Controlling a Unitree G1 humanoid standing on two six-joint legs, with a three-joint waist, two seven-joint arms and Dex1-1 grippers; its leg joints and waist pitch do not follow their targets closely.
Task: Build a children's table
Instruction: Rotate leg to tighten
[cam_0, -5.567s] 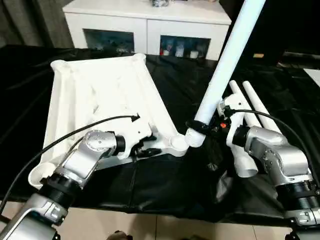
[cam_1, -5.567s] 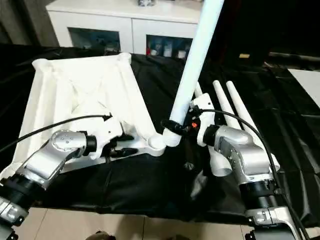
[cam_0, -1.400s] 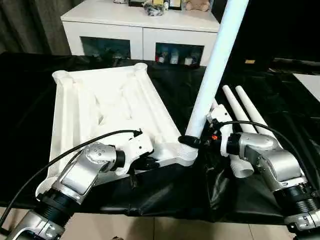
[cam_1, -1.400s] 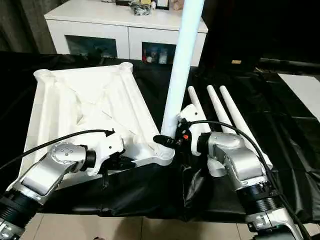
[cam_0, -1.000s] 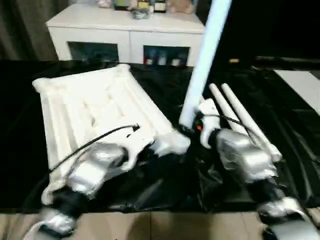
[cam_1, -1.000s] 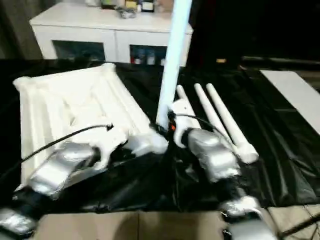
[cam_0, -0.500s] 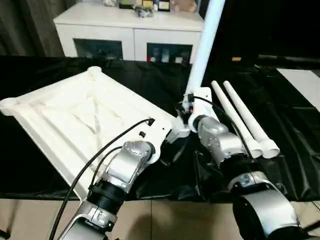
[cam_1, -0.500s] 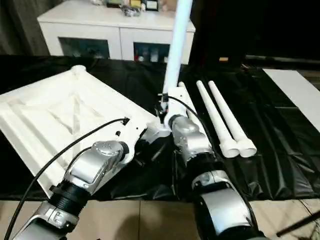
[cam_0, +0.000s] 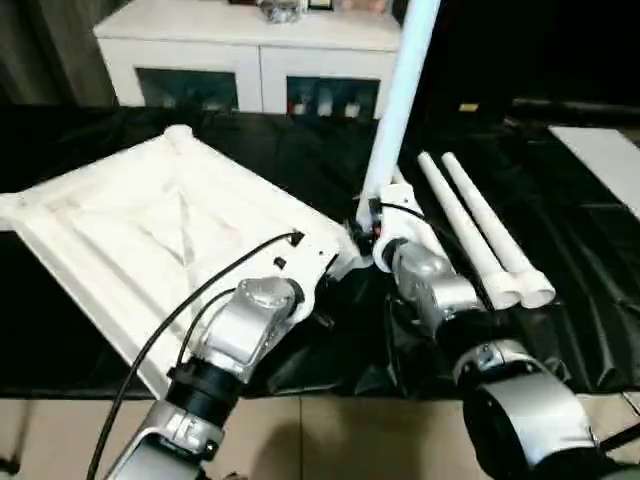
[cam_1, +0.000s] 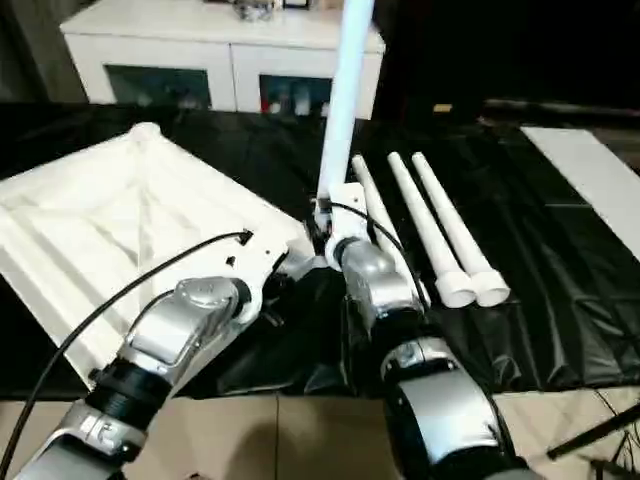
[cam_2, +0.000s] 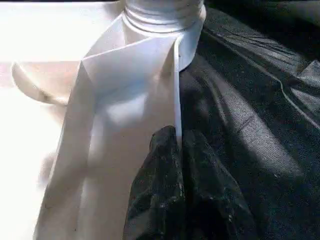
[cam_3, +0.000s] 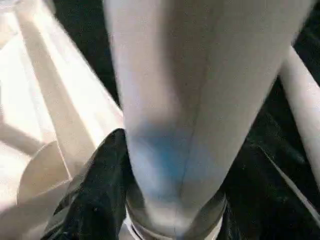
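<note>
tabletop (cam_0: 150, 240) has swung round since the earlier frames, its far end now toward the robot's left. left gripper (cam_2: 177, 150) clamped tight on the thin white rim of the tabletop beside the corner socket (cam_2: 165, 15). right gripper (cam_3: 170, 200) straddles the upright leg (cam_0: 395, 100) at its base, fingers either side; grasp unclear. leg stands near vertical in the socket. smooth tapered tube, ribbed plastic underside up. spare legs (cam_0: 480, 235) lie on black cloth (cam_0: 580, 260).
</note>
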